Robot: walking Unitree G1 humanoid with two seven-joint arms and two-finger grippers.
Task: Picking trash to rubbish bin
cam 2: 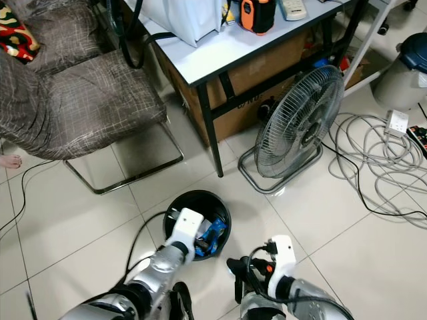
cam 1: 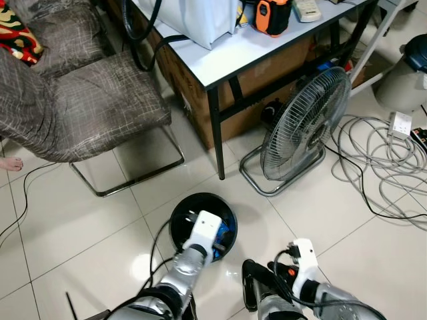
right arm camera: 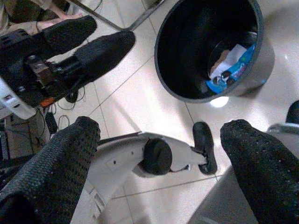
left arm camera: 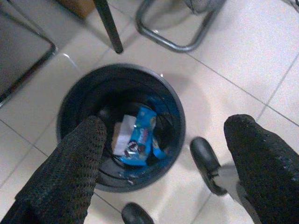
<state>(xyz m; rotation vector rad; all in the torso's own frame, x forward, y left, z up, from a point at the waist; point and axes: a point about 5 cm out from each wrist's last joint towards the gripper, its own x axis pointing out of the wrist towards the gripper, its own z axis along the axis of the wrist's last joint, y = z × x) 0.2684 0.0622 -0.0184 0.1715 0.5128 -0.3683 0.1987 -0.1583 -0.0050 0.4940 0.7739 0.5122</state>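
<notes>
A round black rubbish bin (cam 1: 200, 197) stands on the tiled floor just in front of me. Inside it lie a blue wrapper (left arm camera: 142, 135) and a piece of white paper (left arm camera: 122, 135). My left gripper (left arm camera: 166, 123) hovers right above the bin's mouth, open, with nothing between its fingers (left arm camera: 79, 154). My right gripper (cam 1: 263, 277) hangs to the right of the bin, well above the floor. It is open and holds nothing (right arm camera: 161, 128). From the right wrist, the bin (right arm camera: 161, 70) sits ahead of the fingers with the wrapper (right arm camera: 233, 70) inside.
A floor fan (cam 1: 303, 123) stands right behind the bin, beside a table leg (cam 1: 217, 133). A grey cushioned chair (cam 1: 93, 107) is at the back left, with a person's foot (cam 1: 10, 162) by it. Loose cables (cam 1: 380, 153) and a power strip (cam 1: 400, 123) lie at the right.
</notes>
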